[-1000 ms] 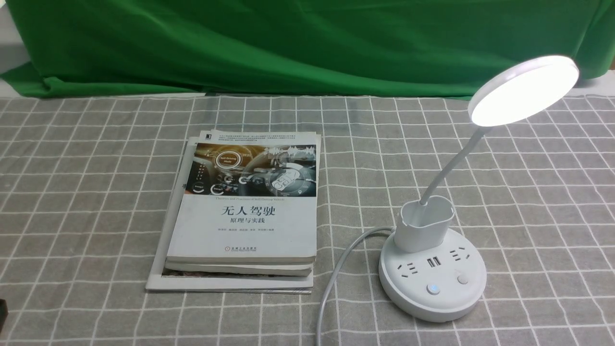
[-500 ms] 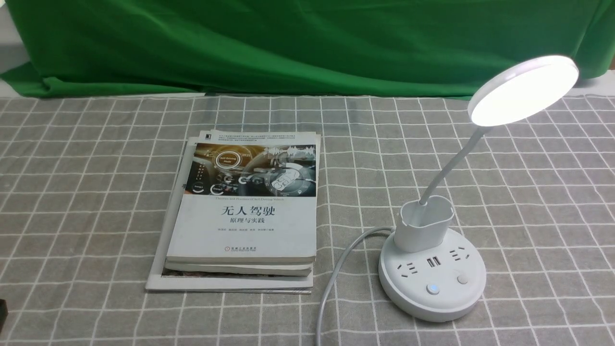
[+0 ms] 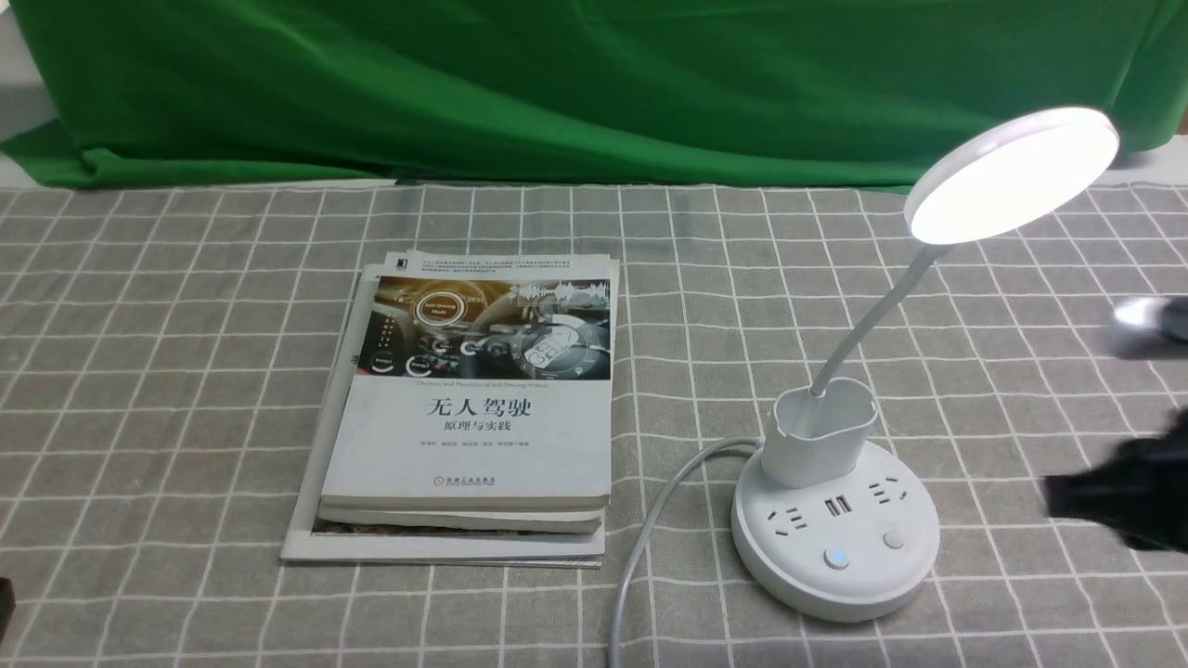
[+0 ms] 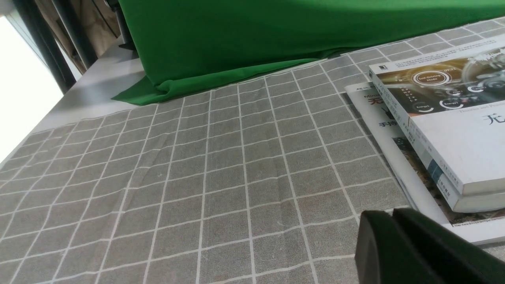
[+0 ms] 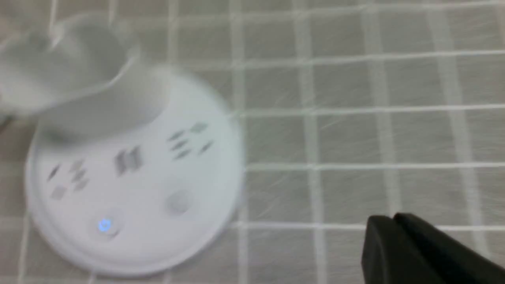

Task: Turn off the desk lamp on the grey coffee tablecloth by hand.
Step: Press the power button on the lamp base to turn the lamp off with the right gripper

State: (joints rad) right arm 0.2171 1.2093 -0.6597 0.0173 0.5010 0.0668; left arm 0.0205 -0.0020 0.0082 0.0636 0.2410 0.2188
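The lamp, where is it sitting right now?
In the front view the lamp stands on the right side of the checked cloth, just right of the books.

one desk lamp (image 3: 821, 441), three books (image 3: 473, 436)

In the front view the right pincer (image 3: 1104, 496) is only a dark smear, cut off by the frame. Its own wrist view is fully blurred: the desk lamp (image 5: 130, 177) has smeared sockets (image 5: 185, 144), and its holder (image 5: 67, 71) runs out of the picture. The left pincer (image 4: 384, 223) shows one dark tip only. If either pincer is closed, I cannot tell. The books (image 4: 453, 130) are cut too.
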